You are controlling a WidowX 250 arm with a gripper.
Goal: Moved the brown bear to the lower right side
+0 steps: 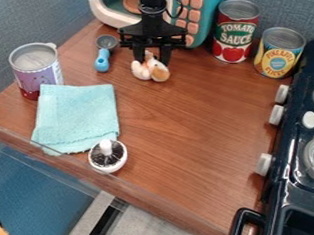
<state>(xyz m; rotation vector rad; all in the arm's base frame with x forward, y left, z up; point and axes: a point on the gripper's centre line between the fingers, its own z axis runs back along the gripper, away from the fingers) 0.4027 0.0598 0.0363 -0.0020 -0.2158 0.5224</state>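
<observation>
At the top centre, the black gripper [152, 61] points down, low over the wooden counter. It is partly open around a small plush bear [150, 70], white with orange-brown patches. Part of the toy shows between the fingers, and its rounded lower parts bulge out in front of them. Whether the bear touches the counter I cannot tell.
The counter [180, 123] holds a blue spoon [102, 60], a purple can [35, 72], a turquoise cloth [77, 117] and a white mushroom [109, 156]. A teal toy oven [208, 6], a tomato can [235, 32] and a pineapple can [279, 53] stand behind; a black stove [288, 146] borders the right.
</observation>
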